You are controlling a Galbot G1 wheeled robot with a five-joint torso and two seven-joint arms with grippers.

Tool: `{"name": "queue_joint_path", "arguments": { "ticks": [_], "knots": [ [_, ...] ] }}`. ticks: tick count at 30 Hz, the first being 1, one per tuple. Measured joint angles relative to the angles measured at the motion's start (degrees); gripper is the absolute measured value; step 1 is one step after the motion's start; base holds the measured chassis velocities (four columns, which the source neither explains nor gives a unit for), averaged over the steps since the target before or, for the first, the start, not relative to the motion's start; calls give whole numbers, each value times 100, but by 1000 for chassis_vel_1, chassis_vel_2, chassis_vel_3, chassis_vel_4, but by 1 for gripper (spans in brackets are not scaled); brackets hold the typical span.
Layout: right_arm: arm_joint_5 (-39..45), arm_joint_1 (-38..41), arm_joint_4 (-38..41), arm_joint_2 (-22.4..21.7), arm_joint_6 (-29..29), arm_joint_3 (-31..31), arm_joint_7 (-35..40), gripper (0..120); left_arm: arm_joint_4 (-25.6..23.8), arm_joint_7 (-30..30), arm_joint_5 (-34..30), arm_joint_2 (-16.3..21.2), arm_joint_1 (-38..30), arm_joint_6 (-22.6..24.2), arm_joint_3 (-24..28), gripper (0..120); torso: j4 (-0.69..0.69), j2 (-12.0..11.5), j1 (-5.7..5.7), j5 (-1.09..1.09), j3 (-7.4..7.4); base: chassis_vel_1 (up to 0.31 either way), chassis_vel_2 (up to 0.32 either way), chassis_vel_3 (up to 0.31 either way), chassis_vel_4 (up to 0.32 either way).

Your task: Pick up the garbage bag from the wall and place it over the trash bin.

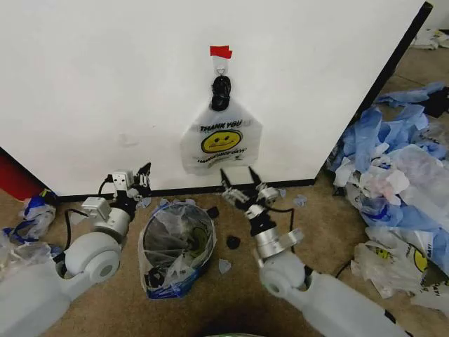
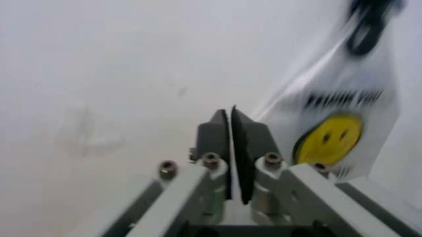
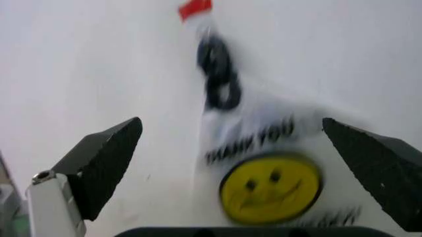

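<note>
A: Where is the garbage bag [image 1: 220,140]?

B: It hangs flat on the wall [image 1: 105,84] from a small hook [image 1: 222,69] under a strip of red tape [image 1: 220,51], its black knotted top [image 1: 222,93] uppermost and its long axis running straight down. The trash bin [image 1: 177,247] stands on the carpet below and slightly to the robot's left, with crumpled plastic inside.

A: Which arm is better placed?

B: The right gripper [image 1: 243,187], by the look of it. It sits just beneath the bag's lower edge with its fingers spread wide, so the bag lies up and ahead of it. The left gripper [image 1: 144,178] waits low beside the baseboard [image 1: 295,183], farther off to the left, its fingers pressed together
</note>
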Motion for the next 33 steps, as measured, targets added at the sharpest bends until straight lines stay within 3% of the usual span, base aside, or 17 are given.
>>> {"name": "queue_joint_path", "arguments": {
  "ticks": [4, 6, 8, 12, 17, 19, 21, 23, 24, 25, 33],
  "knots": [
    [-153, -118, 114, -64, 34, 434, -7, 100, -11, 187, 495, -555, 300, -202, -427, 16, -3, 0, 0, -5, 0, 0, 0, 0, 0],
    [-256, -225, 208, -111, 43, 738, 7, 100, -39, 322, 773, -910, 584, -269, -785, 25, 1, 0, 0, 1, 0, 0, 0, 0, 0],
    [-434, -458, 356, -207, 51, 1261, 19, 100, -83, 598, 1320, -1448, 1073, -336, -1364, 34, -1, 0, 0, -6, 0, 0, 0, 0, 0],
    [-549, -663, 458, -298, 78, 1653, -22, 100, -178, 758, 1716, -1804, 1542, -357, -1842, 46, -2, 0, -1, 0, 0, 0, 0, 0, 0],
    [-880, -1187, 647, -301, 109, 2528, -114, 100, -363, 883, 2457, -2438, 2376, -445, -2984, 66, 4, 0, -1, -5, -1, 0, 0, 0, 0],
    [-949, -1279, 675, -286, 107, 2666, -115, 100, -379, 887, 2521, -2498, 2425, -466, -3064, 70, 2, 0, -1, -5, -1, 0, 0, 0, 0],
    [-1331, -1696, 770, -199, 48, 3283, -74, 100, -460, 892, 2663, -2716, 2576, -537, -3303, 80, 0, 0, -1, 3, -1, 0, 0, 0, 0],
    [-1752, -2107, 855, -88, -19, 3851, 19, 100, -546, 891, 2719, -2947, 2672, -548, -3469, 88, -1, 1, -1, -4, -1, 0, 0, 0, 0],
    [-1752, -2107, 855, -88, -19, 3851, 19, 100, -546, 891, 2719, -2947, 2672, -548, -3469, 88, -1, 1, -1, -4, -1, 0, 0, 0, 0],
    [-2118, -2659, 960, 53, -68, 4342, 89, 100, -598, 884, 2847, -3180, 2756, -573, -3572, 96, -3, 0, -1, -1, -1, 0, 0, 0, 0],
    [-2602, -3825, 1086, 653, 178, 4960, 78, 100, -528, 822, 3274, -3626, 2998, -902, -3681, 100, -1, 1, -1, -2, -1, 0, 0, 0, 0]
  ]
}}
